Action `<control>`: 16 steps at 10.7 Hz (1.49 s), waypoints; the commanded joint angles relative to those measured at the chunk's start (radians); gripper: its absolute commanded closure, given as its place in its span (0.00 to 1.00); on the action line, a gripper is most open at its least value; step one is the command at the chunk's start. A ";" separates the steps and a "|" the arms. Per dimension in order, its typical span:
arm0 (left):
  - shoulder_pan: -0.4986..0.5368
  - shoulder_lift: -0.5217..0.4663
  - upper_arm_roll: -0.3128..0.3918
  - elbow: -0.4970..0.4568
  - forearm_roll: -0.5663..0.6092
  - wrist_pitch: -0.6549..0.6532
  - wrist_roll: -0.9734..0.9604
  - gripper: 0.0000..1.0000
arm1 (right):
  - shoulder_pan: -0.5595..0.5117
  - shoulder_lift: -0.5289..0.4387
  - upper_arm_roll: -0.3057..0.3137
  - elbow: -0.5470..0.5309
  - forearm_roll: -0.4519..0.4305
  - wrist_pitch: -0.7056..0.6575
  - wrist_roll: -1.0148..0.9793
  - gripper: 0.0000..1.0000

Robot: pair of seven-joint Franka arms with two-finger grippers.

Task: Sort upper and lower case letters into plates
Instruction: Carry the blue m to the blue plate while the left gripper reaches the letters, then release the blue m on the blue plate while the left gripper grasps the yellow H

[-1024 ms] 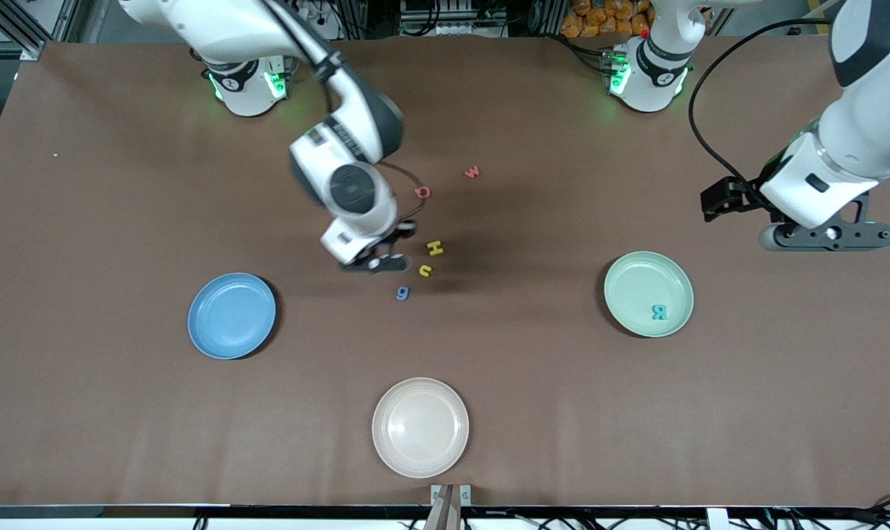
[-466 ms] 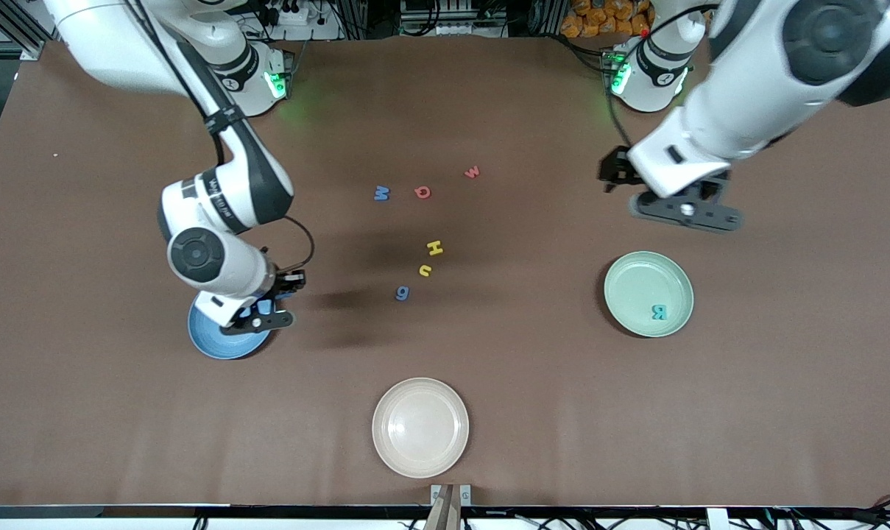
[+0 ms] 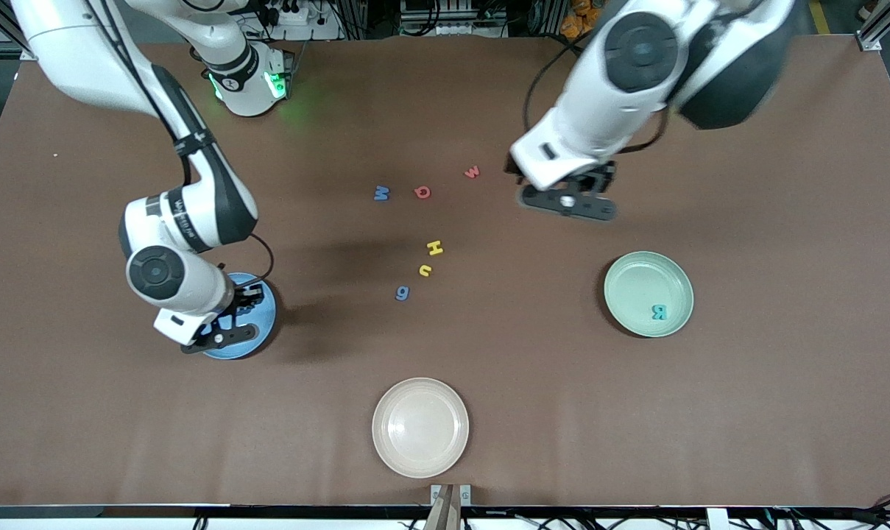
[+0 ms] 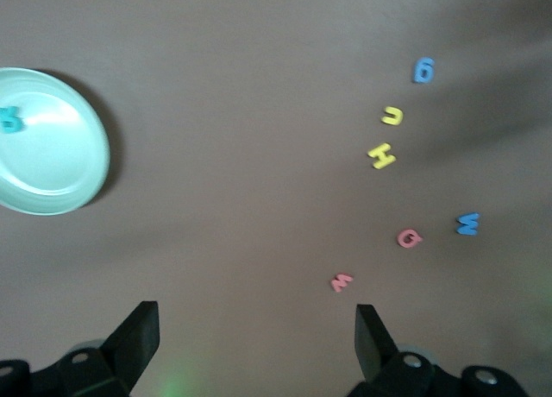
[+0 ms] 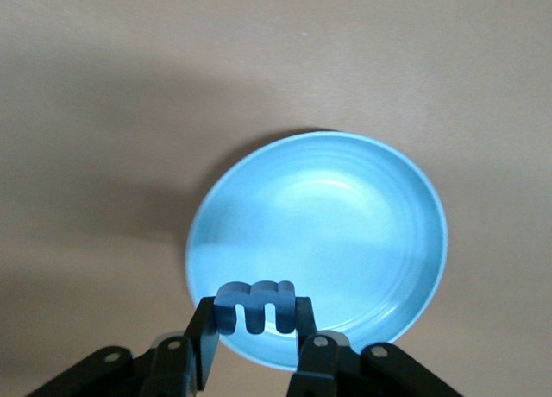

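Observation:
My right gripper (image 3: 220,335) hangs over the blue plate (image 3: 266,308), shut on a small blue lowercase m (image 5: 256,304) held upright above the plate's (image 5: 345,233) edge. My left gripper (image 3: 566,203) hovers open and empty over the table beside the red w (image 3: 472,172). Its fingers (image 4: 138,328) stand wide apart. On the table lie a blue M (image 3: 381,193), a red Q (image 3: 422,192), a yellow H (image 3: 434,247), a yellow u (image 3: 425,270) and a blue g (image 3: 402,293). A teal R (image 3: 658,312) lies in the mint green plate (image 3: 625,280).
A cream-beige plate (image 3: 386,401) with nothing in it sits nearest the front camera, mid-table. The brown table surface (image 3: 783,368) stretches bare toward both ends.
My right arm carried the blue m from the letter cluster to over the blue plate. My left arm swung from its end of the table in toward the red w.

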 commanded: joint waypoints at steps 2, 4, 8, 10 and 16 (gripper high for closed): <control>-0.098 0.114 0.004 0.003 0.026 0.135 -0.051 0.00 | -0.023 0.013 0.019 0.004 -0.018 0.006 -0.034 0.00; -0.160 0.177 0.005 0.003 0.041 0.222 0.087 0.00 | -0.017 0.013 0.019 0.006 -0.018 0.003 -0.023 0.00; -0.253 0.307 0.005 0.003 0.196 0.356 0.239 0.00 | -0.010 0.013 0.019 0.003 -0.021 0.003 -0.023 0.00; -0.266 0.368 0.005 -0.006 0.251 0.426 0.359 0.00 | -0.017 0.013 0.019 0.004 -0.024 0.004 -0.029 0.00; -0.270 0.384 0.005 -0.187 0.346 0.643 0.408 0.00 | -0.042 0.044 0.019 -0.002 -0.012 0.038 -0.031 0.00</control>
